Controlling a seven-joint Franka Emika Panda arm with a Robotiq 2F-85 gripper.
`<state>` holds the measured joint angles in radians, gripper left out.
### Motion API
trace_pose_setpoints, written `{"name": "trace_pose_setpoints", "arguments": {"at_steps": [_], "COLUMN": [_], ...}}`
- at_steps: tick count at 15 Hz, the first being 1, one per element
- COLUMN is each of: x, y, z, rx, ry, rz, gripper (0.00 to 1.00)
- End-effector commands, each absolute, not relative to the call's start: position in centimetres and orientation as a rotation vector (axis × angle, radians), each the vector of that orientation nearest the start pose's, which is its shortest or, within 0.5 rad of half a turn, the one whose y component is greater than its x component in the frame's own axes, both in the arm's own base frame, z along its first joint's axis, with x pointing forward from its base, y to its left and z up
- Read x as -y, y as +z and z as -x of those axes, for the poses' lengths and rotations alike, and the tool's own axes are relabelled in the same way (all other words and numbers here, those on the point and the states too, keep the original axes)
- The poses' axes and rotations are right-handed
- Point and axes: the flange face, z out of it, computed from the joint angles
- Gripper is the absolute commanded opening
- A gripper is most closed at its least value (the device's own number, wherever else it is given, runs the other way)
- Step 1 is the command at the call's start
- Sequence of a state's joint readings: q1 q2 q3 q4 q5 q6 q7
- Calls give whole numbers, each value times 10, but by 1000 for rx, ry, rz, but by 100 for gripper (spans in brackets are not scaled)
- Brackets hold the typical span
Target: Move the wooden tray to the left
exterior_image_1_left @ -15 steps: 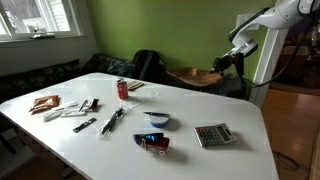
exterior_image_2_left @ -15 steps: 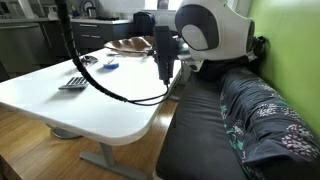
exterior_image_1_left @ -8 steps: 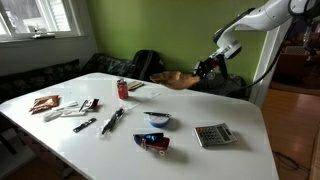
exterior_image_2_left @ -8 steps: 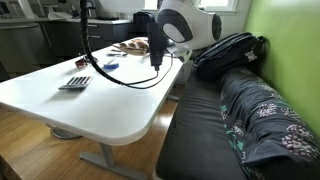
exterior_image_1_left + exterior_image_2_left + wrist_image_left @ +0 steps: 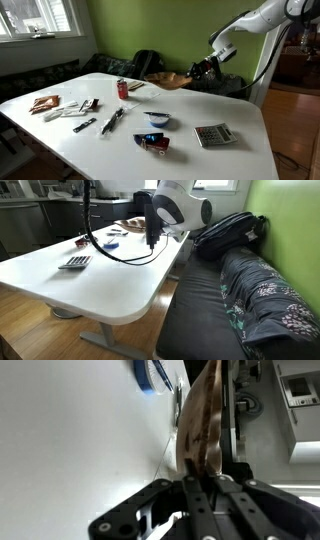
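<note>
The wooden tray (image 5: 171, 79) is an orange-brown shallow dish held in the air above the far edge of the white table (image 5: 190, 115). My gripper (image 5: 199, 68) is shut on the tray's rim at its right end. In the wrist view the tray (image 5: 200, 420) stands edge-on between the black fingers (image 5: 200, 485). In an exterior view the tray (image 5: 133, 224) shows only partly behind the arm, beside the gripper (image 5: 151, 240).
On the table lie a grey calculator (image 5: 212, 135), a small blue-and-white bowl (image 5: 158, 119), a red can (image 5: 123, 89), pens, wrappers and a dark bag (image 5: 151, 65) behind. A couch (image 5: 240, 300) runs along the green wall.
The gripper has carried the tray leftward and over the table's far edge, from beside the white unit at the right toward the dark bag.
</note>
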<state>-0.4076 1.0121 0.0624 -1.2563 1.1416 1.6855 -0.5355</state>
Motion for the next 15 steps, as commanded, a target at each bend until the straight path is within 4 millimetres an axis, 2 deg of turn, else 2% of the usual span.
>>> {"name": "trace_pose_setpoints", "arguments": {"at_steps": [1,6,10,11,12,15], "x": [132,93,81,83,86,117], "y": [149,130,117,114,114,127], "z": [-720,-742,-744,-741,-738,-723], "rx": [-422,-499,-503,-505,-509,-538], "ry": [-4,-61,-79,-74,-73,-112], "rz": [1901,1963,1990,2001,2009,2068], "gripper": [3,3,3,35,37,58]}}
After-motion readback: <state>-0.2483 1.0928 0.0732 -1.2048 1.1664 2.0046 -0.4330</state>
